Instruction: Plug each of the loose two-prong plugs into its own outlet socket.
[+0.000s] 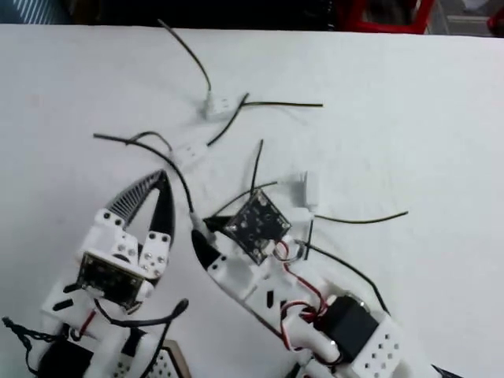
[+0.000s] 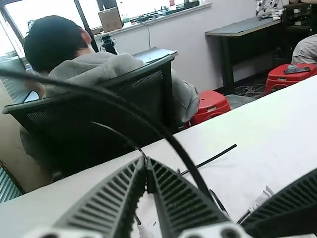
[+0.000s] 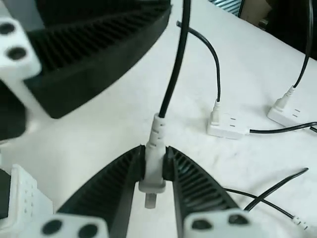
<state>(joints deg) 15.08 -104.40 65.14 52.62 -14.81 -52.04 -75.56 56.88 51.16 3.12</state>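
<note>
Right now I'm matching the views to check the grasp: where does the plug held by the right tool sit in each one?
High view: plug just left of centre, at the right tool's tip.
Right wrist view: plug clamped between the tool's fingers.
Left wrist view: cannot tell it apart.
Shared landmark: its black cable.

- High: we look steeply down over the whole table [image 1: 425, 118].
- Left wrist: we sit low, facing across the table into the room [image 2: 198, 44].
- Right wrist: we're close, angled down; we share the left gripper [image 3: 158, 17] with high.
</note>
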